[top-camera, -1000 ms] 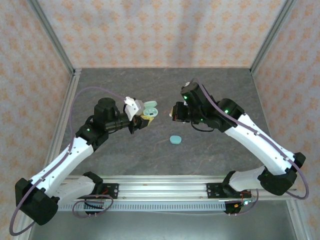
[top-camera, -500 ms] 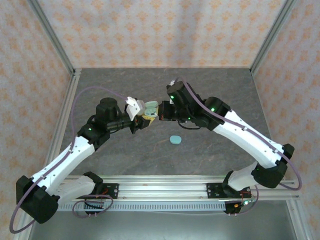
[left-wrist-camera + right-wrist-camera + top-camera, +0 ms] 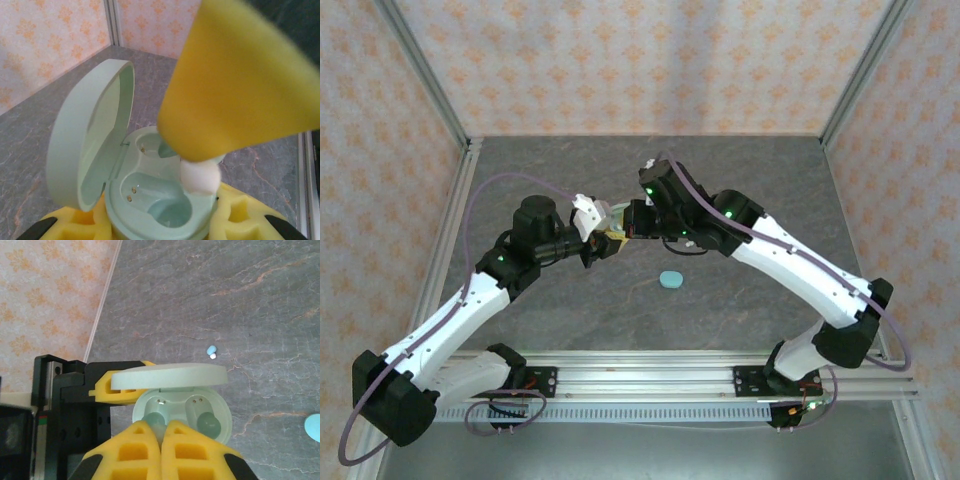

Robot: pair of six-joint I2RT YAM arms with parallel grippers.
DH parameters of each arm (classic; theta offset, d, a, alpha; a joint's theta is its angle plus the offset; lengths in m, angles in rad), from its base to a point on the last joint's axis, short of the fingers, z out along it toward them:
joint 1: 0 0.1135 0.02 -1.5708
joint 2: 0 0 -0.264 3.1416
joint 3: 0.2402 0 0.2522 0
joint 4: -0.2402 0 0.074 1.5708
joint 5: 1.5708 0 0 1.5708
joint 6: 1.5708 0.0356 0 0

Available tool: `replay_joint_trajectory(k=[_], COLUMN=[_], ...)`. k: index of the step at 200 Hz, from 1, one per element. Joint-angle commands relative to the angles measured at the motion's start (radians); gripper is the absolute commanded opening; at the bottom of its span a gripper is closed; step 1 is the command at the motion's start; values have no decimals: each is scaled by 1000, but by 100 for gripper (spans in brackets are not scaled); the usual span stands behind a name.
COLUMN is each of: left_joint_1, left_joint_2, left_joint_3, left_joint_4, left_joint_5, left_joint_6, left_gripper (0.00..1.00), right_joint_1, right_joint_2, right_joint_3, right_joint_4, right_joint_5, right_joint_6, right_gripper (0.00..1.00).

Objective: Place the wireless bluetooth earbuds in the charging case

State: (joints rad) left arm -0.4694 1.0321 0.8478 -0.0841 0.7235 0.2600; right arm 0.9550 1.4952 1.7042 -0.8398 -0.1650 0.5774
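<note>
Right wrist view. We find the lid at 12 o'clock of the case, a loose bud at 1 o'clock on the table, and a second case at 3 o'clock.

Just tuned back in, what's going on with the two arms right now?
The left tool holds the mint charging case with its lid open. The right tool, shut on a whitish earbud, has its tip at one of the case's pockets. Whether the bud is seated can't be told. A loose earbud lies on the table, and a closed teal case sits apart.
</note>
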Motion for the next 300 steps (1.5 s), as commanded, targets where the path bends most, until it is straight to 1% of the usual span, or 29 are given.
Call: replay_joint_trajectory(k=[1,113,174,194,250,300], left_joint_1=[-8,-10,-9,-10,-11,-10], left_joint_2=[-18,-21,-17,-17,-17,-23], left_joint_3=[11,11,14,14,16,14], left_joint_4=[20,12,11,11,10,7], left_joint_5=[-4,-10,-9,-9,-5,-4], left_joint_6=[-10,0,0,1,-2,-2], left_gripper=[10,10,9,9,9,9], right_joint_1=[7,10,16,16,16,16], right_joint_2=[13,49,50,47,58,74], right_joint_3=[38,59,78,83,83,86], right_joint_4=[3,-31,-55,-58,-70,-74], right_joint_5=[-2,4,16,11,9,6], right_joint_6=[-16,-29,-36,-35,-35,-38], right_gripper=[2,5,12,16,20,20])
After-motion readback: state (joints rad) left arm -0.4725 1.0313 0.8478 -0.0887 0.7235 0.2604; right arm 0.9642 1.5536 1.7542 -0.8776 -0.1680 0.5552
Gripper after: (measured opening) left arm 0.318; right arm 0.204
